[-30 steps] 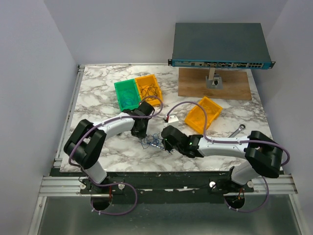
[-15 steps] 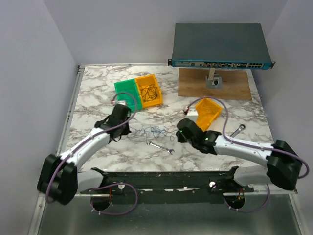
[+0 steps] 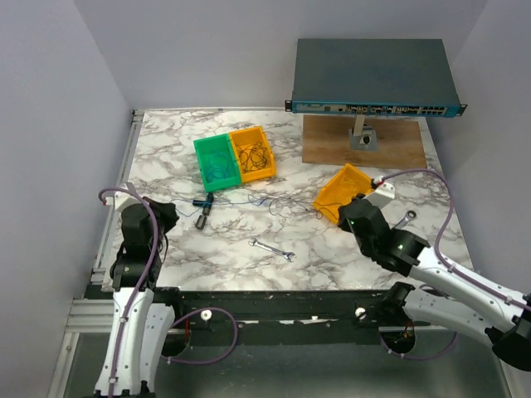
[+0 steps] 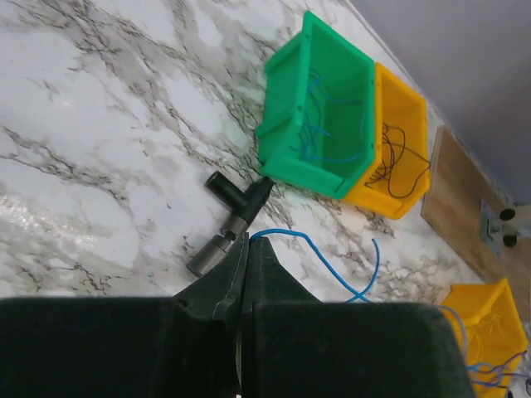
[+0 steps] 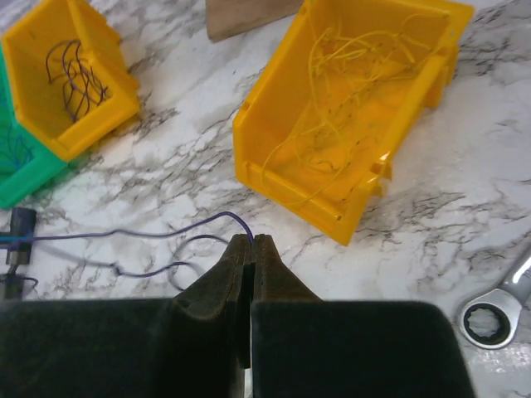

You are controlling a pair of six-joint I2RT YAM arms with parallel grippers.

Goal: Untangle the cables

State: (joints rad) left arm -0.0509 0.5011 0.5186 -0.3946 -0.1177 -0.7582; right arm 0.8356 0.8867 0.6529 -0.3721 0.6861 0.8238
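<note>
The left gripper [image 4: 247,249] is clenched on a blue strand of the cables [image 3: 278,206], and the right gripper [image 5: 251,249] is clenched on a darker strand. A second ago both crowded the knot at the centre of the table [image 3: 166,149]. Now they sit at 9 and 3 o'clock, with the cables drawn thin between them. A small wrench [image 3: 272,249] lies at 6 o'clock of that line. At 11 o'clock a green bin [image 4: 299,170] holds blue wire, and the yellow bin [image 4: 377,199] touching it holds black. At 3 o'clock a second yellow bin [image 5: 290,199] holds yellow wire. Farthest, the switch box [image 3: 373,75] carries lettering too small to read.
</note>
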